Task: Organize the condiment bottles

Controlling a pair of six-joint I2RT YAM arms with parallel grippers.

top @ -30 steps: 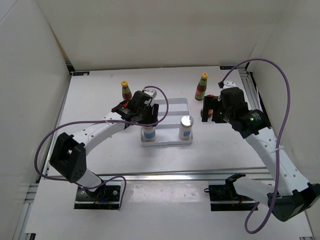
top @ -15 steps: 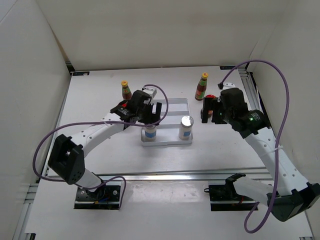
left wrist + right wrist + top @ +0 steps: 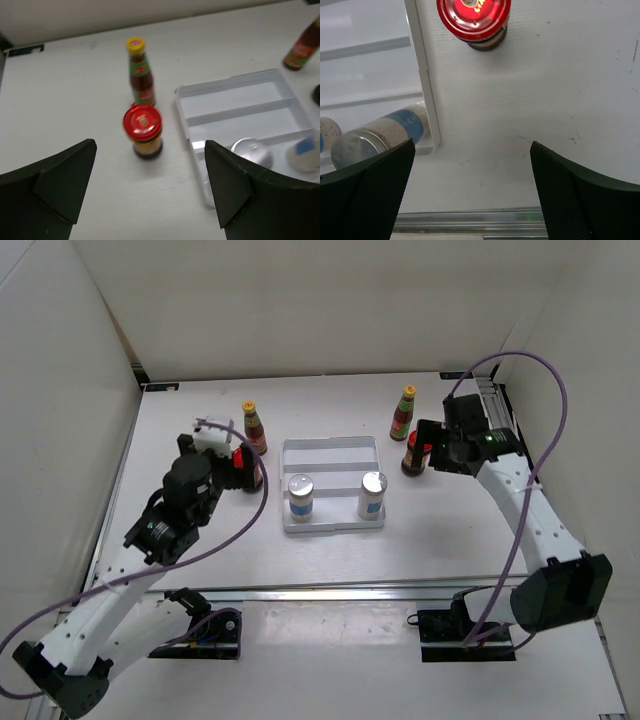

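Two white silver-capped shakers (image 3: 300, 496) (image 3: 372, 494) stand in the near channel of the white ridged tray (image 3: 332, 448). Left of the tray stand a slim yellow-capped sauce bottle (image 3: 140, 70) and a squat red-lidded jar (image 3: 143, 130). My left gripper (image 3: 150, 192) is open, with the jar well below and beyond its fingertips and nothing between them. Right of the tray are a second slim bottle (image 3: 403, 412) and a second red-lidded jar (image 3: 474, 20). My right gripper (image 3: 472, 190) is open too, a little short of that jar.
White walls close the table in at the back and both sides. An aluminium rail (image 3: 470, 219) runs along the near edge. Purple cables loop over both arms.
My left gripper opened, let go of the left shaker in the tray and drew back left toward the red-lidded jar. The right arm lowered a little, staying open.
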